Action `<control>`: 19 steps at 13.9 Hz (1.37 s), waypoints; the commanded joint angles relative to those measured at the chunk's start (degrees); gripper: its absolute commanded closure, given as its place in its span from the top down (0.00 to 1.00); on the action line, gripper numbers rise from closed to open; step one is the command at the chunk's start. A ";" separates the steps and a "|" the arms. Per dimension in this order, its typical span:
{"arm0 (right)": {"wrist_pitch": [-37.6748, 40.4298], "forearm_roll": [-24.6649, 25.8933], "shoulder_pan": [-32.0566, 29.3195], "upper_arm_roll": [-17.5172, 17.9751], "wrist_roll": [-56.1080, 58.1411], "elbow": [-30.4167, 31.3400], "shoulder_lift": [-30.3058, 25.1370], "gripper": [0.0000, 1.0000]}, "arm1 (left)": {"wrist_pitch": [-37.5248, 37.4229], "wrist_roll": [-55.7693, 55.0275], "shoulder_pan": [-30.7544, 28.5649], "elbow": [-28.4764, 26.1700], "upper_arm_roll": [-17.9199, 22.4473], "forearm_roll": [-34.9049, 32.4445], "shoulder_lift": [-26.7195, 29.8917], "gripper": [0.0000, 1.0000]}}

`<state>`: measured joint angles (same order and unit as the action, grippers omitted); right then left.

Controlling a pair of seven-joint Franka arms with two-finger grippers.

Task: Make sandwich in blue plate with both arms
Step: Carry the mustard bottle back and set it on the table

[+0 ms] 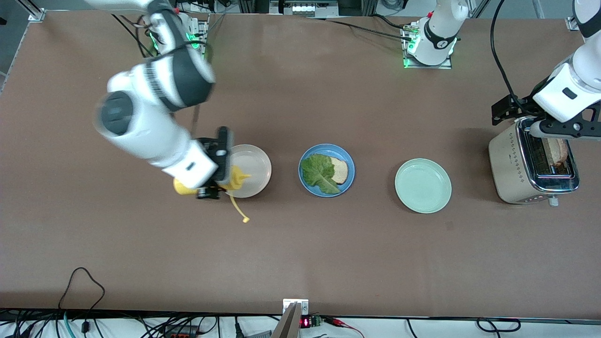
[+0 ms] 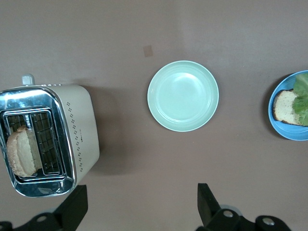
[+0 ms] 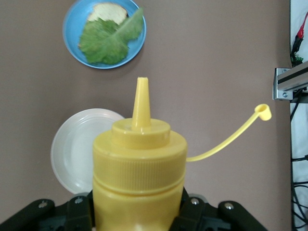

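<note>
I am steering two arms over a brown bench [image 1: 300, 263]. In the front view, the blue plate [image 1: 346, 156] sits at the centre of the bench. On it lies one bread slice [image 1: 340, 171], with a lettuce leaf [image 1: 319, 173] covering the slice's side toward nine o'clock. A white plate [image 1: 256, 162] lies at nine o'clock from the blue plate, a mint plate [image 1: 423, 185] at three o'clock, and a toaster [image 1: 509, 164] stands at three o'clock from that. The second slice [image 2: 20, 151] stands upright in a toaster slot.

I judge the bread light, soft and easily crushed, so I would pinch the toaster slice gently across its flat faces near the exposed top crust and lift it straight up. The lettuce looks limp and light, and a careless touch could drag it off. The plate looks glossy and could slide.

The right gripper [image 3: 137, 211] is closed around the body of a yellow squeeze bottle [image 3: 139, 168], holding it over the white plate's nine o'clock edge. The nozzle points toward the blue plate, and the open cap dangles on its strap. The bottle looks pliable and smooth, so I judge a firm grip may push sauce out early.

The left gripper [image 2: 139, 209] hovers beside the toaster top, jaws spread wide and empty, wrist pointing straight down.
</note>
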<state>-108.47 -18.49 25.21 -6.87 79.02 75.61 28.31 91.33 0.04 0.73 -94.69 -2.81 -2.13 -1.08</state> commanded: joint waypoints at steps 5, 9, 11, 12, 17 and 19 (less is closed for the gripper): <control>11.24 -25.77 -19.47 1.07 22.11 7.08 -2.65 0.28 | -1.95 -1.00 -0.38 2.41 0.26 0.29 -4.36 1.00; 18.09 -35.37 -29.31 1.07 33.89 12.88 0.07 0.28 | -4.67 0.14 -4.84 2.23 1.22 -2.86 -7.43 1.00; 22.14 -38.45 -33.45 1.07 39.78 13.42 3.49 0.28 | -4.06 2.94 -6.79 1.88 1.31 -8.82 -10.07 1.00; 23.90 -39.77 -35.56 1.07 42.15 13.77 5.33 0.28 | -2.23 5.39 -8.36 1.71 1.22 -11.38 -10.86 1.00; 31.29 -45.04 -41.81 1.07 54.73 13.77 15.09 0.29 | 18.67 19.02 -17.24 -8.11 1.22 -12.11 -10.35 1.00; 32.26 -45.84 -43.13 1.07 57.37 13.77 17.64 0.29 | 24.05 20.96 -20.58 -13.30 0.79 -12.02 -9.03 1.00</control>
<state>-78.56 -62.40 -16.06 -6.90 134.15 90.20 44.19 110.82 18.33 -17.01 -101.93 -1.06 -13.31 -13.16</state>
